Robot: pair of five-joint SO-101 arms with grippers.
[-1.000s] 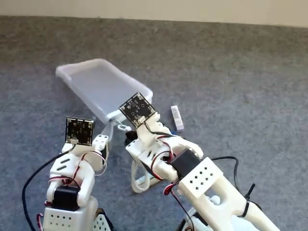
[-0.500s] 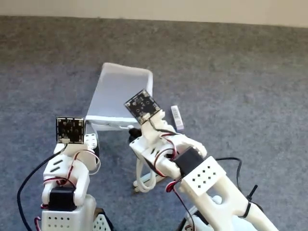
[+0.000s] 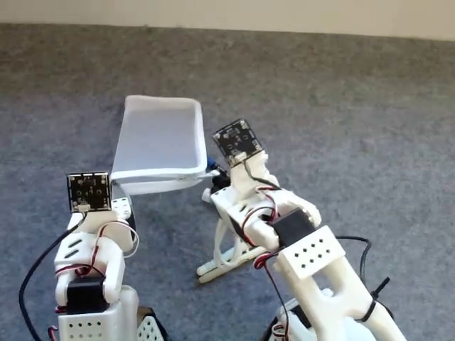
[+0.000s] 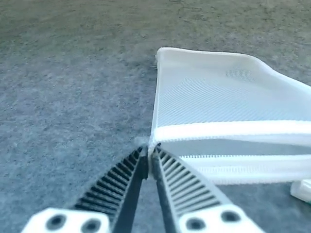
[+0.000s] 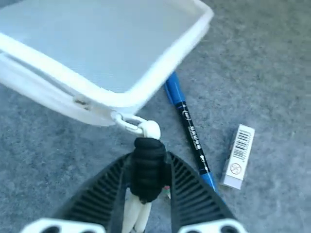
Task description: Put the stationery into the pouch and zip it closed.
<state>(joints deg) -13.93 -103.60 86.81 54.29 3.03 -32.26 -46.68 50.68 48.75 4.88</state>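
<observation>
The left gripper (image 4: pixel 149 152) was closed narrow on one corner of the pouch (image 4: pixel 218 97), at the end of its zipper band. This hold was judged to anchor that end so the band could be drawn against it. The right gripper (image 5: pixel 148 159) was clamped on the black wrap of the white cord strap, which a white ring (image 5: pixel 141 128) joined to the opposite end of the pouch's zipper band. This hold was judged to keep that end of the pouch up. The pouch's zipper edge was held up off the grey carpet (image 3: pixel 341 106), toward both arms and spanning the gap between the grippers. The blue pen (image 5: pixel 187 127) lay outside the pouch, one end tucked under the pouch's edge near the ring. The eraser (image 5: pixel 237 156) lay beyond the pen, apart from the pouch. Neither item was inside, so loading was not yet done. Whether the pouch mouth stood open could not be determined. Open carpet extended past the pouch's far edge and both side edges, while the pen and eraser crowded the pouch's ring end.
</observation>
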